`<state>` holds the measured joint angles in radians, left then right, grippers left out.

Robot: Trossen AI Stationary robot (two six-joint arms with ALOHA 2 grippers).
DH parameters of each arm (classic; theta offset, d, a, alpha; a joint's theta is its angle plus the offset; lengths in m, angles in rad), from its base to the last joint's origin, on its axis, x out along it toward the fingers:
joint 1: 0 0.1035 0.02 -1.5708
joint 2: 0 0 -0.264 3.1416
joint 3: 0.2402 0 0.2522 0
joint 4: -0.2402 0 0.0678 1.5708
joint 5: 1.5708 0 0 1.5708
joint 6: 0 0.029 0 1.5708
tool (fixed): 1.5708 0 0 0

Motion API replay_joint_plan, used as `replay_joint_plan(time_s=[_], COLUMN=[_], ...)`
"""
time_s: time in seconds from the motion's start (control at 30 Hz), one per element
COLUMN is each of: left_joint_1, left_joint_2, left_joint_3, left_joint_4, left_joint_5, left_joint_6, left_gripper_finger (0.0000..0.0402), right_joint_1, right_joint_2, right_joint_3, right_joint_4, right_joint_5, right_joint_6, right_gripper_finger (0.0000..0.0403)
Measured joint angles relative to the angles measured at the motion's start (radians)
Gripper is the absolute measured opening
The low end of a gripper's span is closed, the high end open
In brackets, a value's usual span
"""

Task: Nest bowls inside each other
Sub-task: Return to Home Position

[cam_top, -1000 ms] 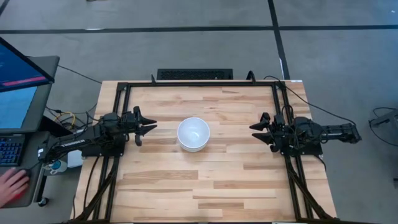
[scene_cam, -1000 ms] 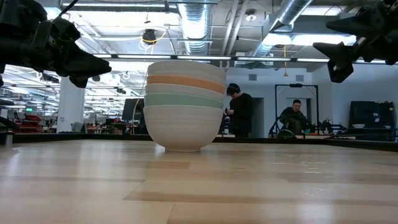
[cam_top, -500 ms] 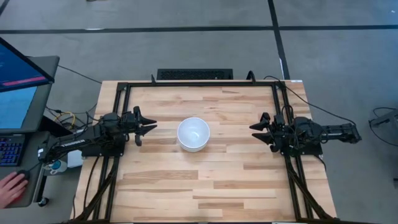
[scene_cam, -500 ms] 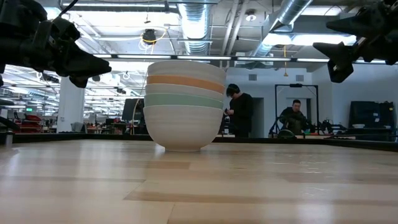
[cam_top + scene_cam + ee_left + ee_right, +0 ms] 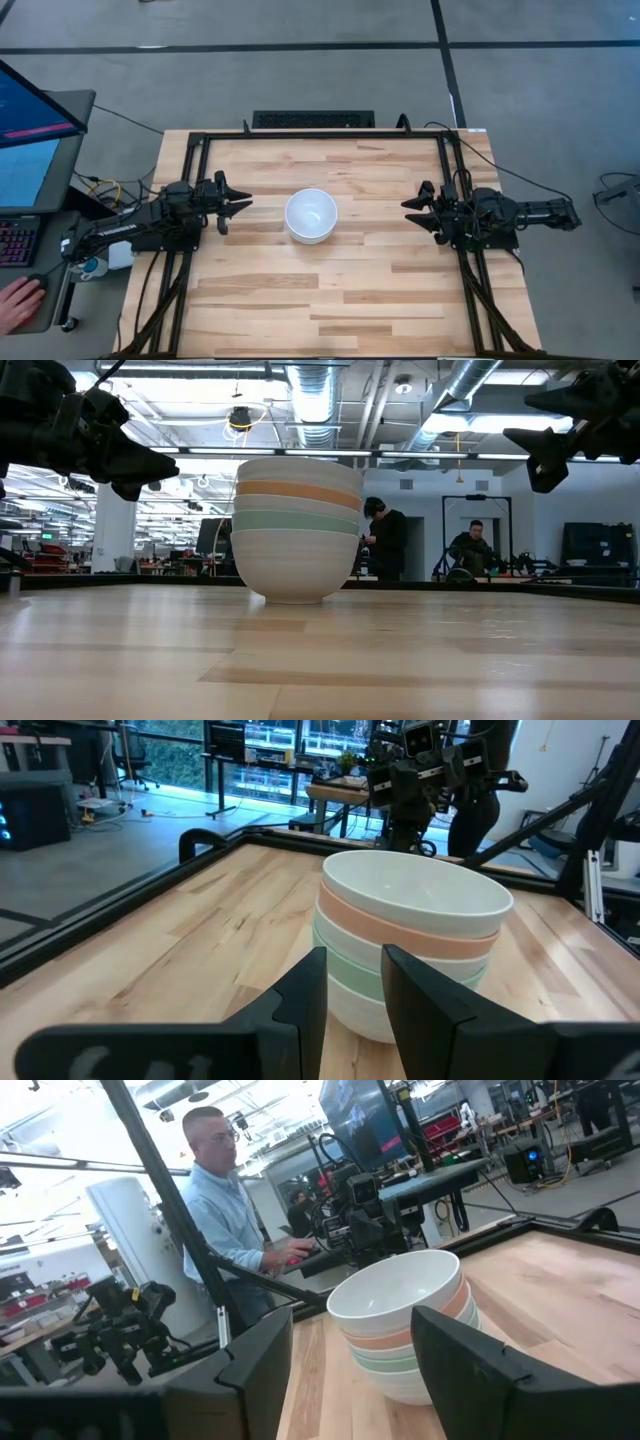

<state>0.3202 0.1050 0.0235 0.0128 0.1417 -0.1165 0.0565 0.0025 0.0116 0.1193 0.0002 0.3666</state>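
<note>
The bowls stand nested in one stack at the middle of the table, resting on the lowest white bowl's base. In the low view the stack shows a white bowl on top, then an orange rim, a mint green rim and a white bowl at the bottom. My left gripper hovers open to the stack's left, above the table. My right gripper hovers open to its right. Each wrist view looks past its open fingers at the stack, which stands well clear of them.
Black frame rails run along the table's left, far and right edges. A black slotted bar lies beyond the far edge. A monitor and a person's hand show left of the table. People stand in the room behind.
</note>
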Motion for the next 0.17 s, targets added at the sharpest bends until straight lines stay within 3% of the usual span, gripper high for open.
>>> replay_joint_plan(time_s=[0.17], left_joint_1=[0.0], left_joint_2=[0.0], left_joint_3=[0.0], left_joint_4=[0.0], left_joint_5=[0.0], left_joint_6=[0.0], left_gripper_finger=[0.0089], right_joint_1=[0.0], right_joint_2=[0.0], right_joint_3=[0.0], right_joint_4=[0.0], right_joint_5=[0.0], right_joint_6=[0.0], right_gripper_finger=[0.0229])
